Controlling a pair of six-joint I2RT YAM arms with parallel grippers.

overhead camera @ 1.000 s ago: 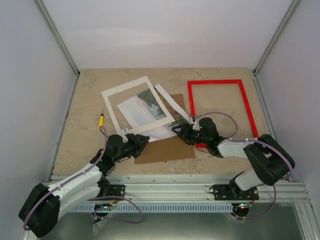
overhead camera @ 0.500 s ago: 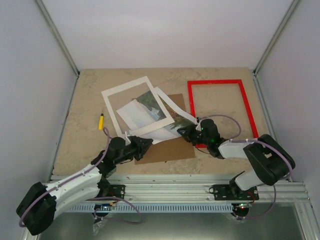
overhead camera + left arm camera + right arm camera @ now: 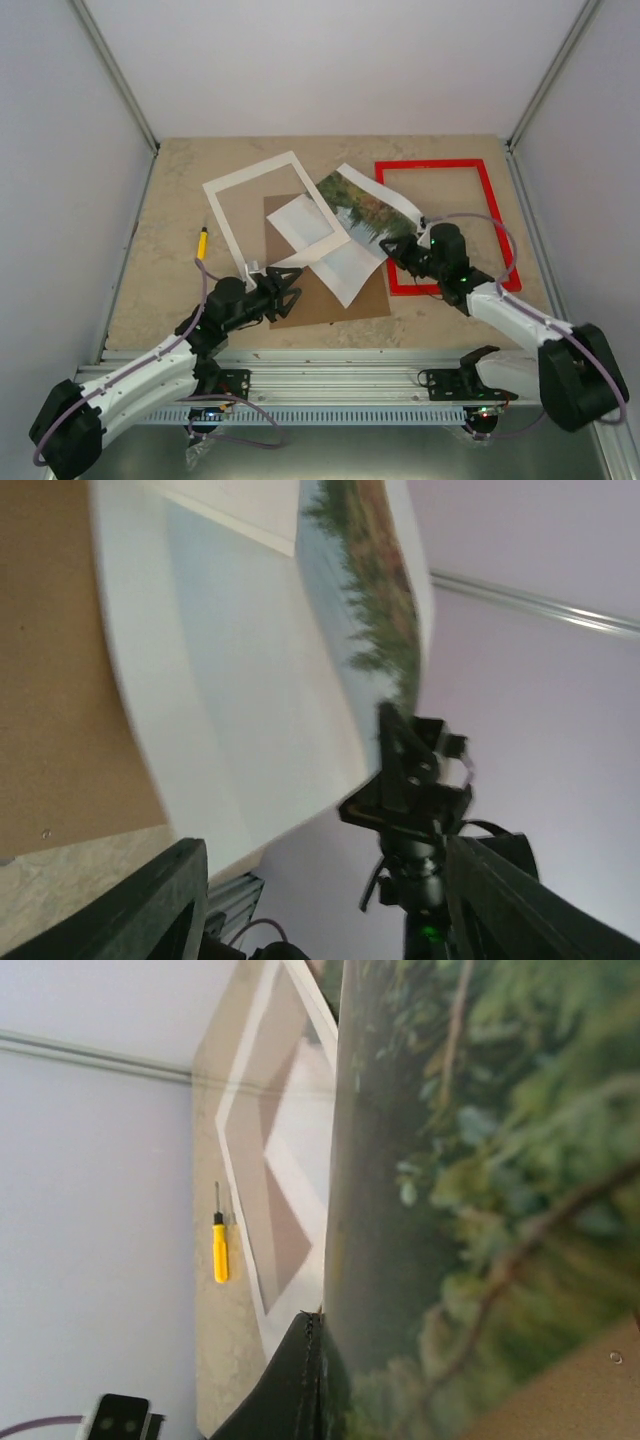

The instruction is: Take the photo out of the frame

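Note:
The photo (image 3: pixel 365 212), a landscape print with green trees and a white border, is lifted and curved over the brown backing board (image 3: pixel 330 300). My right gripper (image 3: pixel 402 246) is shut on its right edge, over the lower left corner of the red frame (image 3: pixel 445 166). The frame lies flat with bare table showing through it. In the right wrist view the photo (image 3: pixel 480 1210) fills the right side, pinched at the right gripper (image 3: pixel 322 1322). My left gripper (image 3: pixel 284 287) stands open at the board's near left, holding nothing. In the left wrist view the photo (image 3: pixel 240 680) arches above the open left gripper (image 3: pixel 330 905).
The white cut-out mat (image 3: pixel 225 212) lies left of the photo, partly over the board. A yellow screwdriver (image 3: pixel 201 241) lies near the table's left edge, and it also shows in the right wrist view as the screwdriver (image 3: pixel 220 1250). Walls close in the table on three sides.
My right gripper shut on the photo's edge and drew it right and up, partly out from under the mat. My left gripper opened, let go and drew back slightly.

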